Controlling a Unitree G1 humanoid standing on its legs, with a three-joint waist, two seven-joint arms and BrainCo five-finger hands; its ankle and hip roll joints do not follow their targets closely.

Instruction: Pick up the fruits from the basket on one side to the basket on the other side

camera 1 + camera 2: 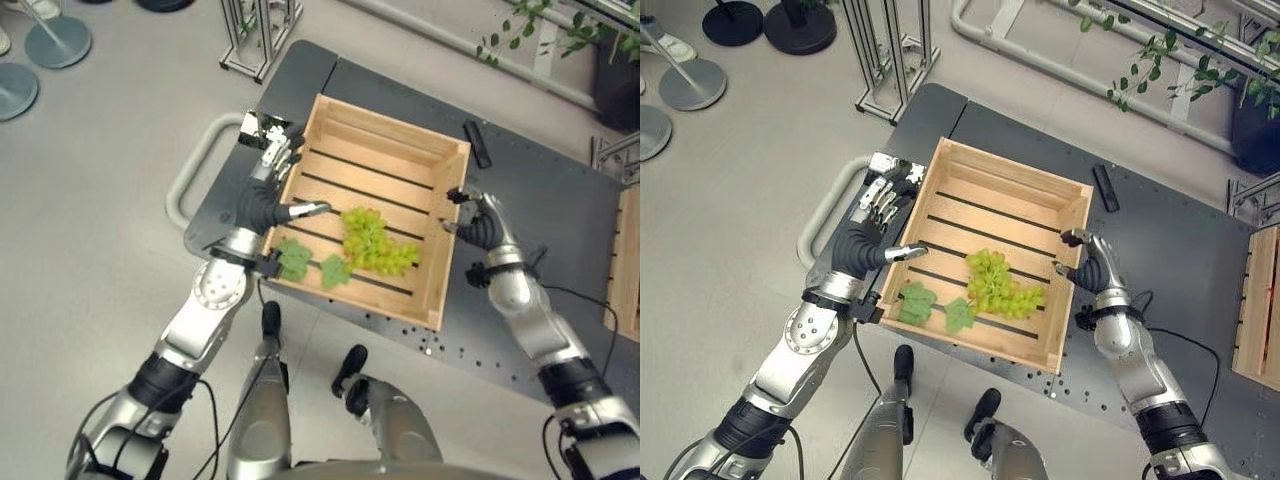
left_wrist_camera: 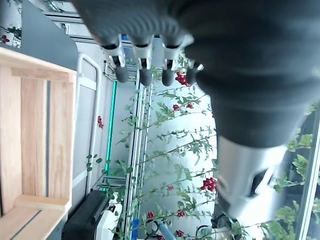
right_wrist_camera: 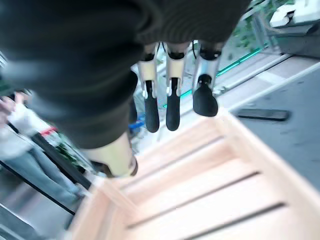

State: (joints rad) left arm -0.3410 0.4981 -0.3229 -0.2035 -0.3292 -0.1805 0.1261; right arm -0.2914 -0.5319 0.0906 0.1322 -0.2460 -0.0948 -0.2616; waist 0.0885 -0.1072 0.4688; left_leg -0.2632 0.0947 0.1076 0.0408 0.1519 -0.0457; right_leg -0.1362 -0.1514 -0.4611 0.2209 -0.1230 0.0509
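Grey flooring surrounds the dark desk [image 1: 540,210] in front of me, and a wooden basket [image 1: 385,135] made of slats sits on it. I see a bunch of green grapes [image 1: 372,243] lying on the slats inside this basket, toward its near side, with two green leaves [image 1: 310,264] beside it at the near left corner. My left hand [image 1: 270,175] sits at the basket's left wall, its fingers straight and spread, holding nothing, the thumb reaching over the rim toward the grapes without touching them. My right hand [image 1: 478,220] is at the right wall, fingers relaxed and loose, also empty. A small black bar [image 1: 477,143] lies on the desk just past the far right corner. At the desk's right edge I see part of a second basket [image 1: 627,265].
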